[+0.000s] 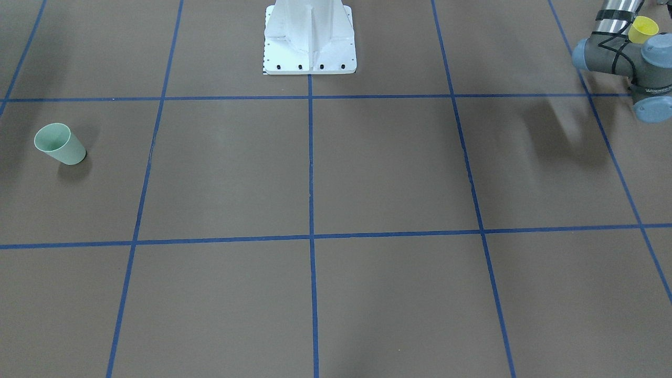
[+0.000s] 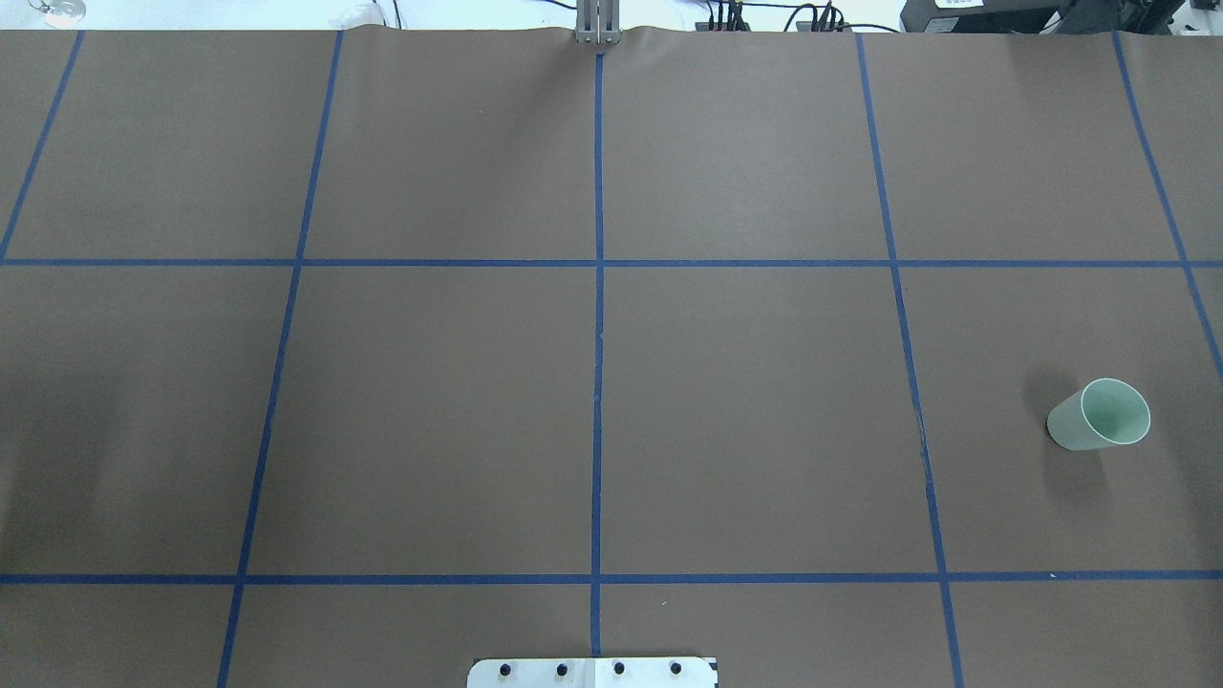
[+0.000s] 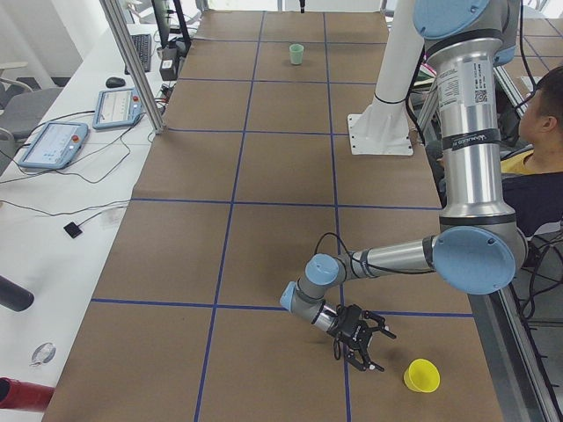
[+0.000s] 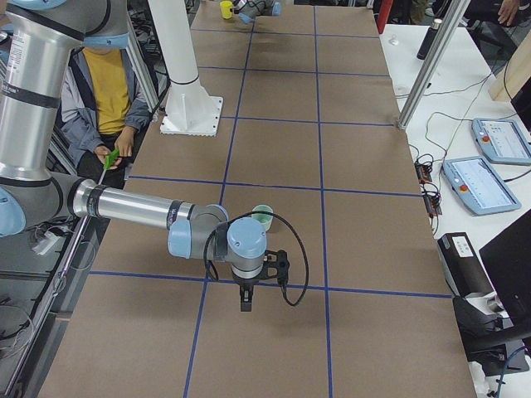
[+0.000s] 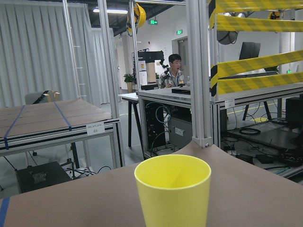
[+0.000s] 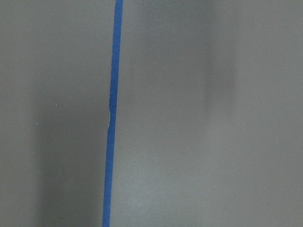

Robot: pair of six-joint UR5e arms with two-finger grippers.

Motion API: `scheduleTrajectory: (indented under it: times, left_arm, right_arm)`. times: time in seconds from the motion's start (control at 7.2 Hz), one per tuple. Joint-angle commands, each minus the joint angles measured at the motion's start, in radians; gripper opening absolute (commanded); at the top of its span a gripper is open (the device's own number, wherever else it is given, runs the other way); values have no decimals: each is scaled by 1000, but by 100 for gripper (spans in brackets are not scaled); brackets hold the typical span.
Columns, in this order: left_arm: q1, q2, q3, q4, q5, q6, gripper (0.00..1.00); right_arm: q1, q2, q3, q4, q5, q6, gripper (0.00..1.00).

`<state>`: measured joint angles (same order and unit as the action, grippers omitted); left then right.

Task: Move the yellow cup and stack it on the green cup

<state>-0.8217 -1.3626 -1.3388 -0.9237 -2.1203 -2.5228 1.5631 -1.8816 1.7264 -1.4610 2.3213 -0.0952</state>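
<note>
The yellow cup [image 5: 173, 189] stands upright on the brown table, straight ahead of the left wrist camera. It also shows in the exterior left view [image 3: 421, 375] and behind the left arm's wrist joints in the front-facing view [image 1: 643, 29]. My left gripper [image 3: 376, 347] hovers low just beside it, apart from it; it is open. The green cup [image 2: 1099, 416] stands upright at the table's other end [image 1: 59, 144]. My right gripper [image 4: 246, 305] points down over bare table near the green cup [image 4: 263, 217], holding nothing visible; it is open.
The white robot pedestal [image 1: 310, 39] stands at the robot-side edge. Blue tape lines [image 2: 598, 382] grid the table. A person [image 3: 537, 114] sits beside the robot. Aluminium posts [image 4: 431, 58] and tablets [image 4: 498, 139] line the far side.
</note>
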Motion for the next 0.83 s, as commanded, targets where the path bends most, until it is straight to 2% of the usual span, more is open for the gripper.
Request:
scheduleTrajectory:
  times: [0.0, 0.28, 0.69]
  left_arm:
    - [1, 14, 76, -90, -17, -1, 100]
    - [1, 16, 159, -159, -20, -1, 100]
    - [1, 16, 187, -170, -59, 19, 100]
  right_arm:
    - [0, -2, -1, 10, 0, -1, 100]
    - [0, -2, -2, 10, 1, -1, 100]
    - [0, -2, -1, 10, 1, -1, 100]
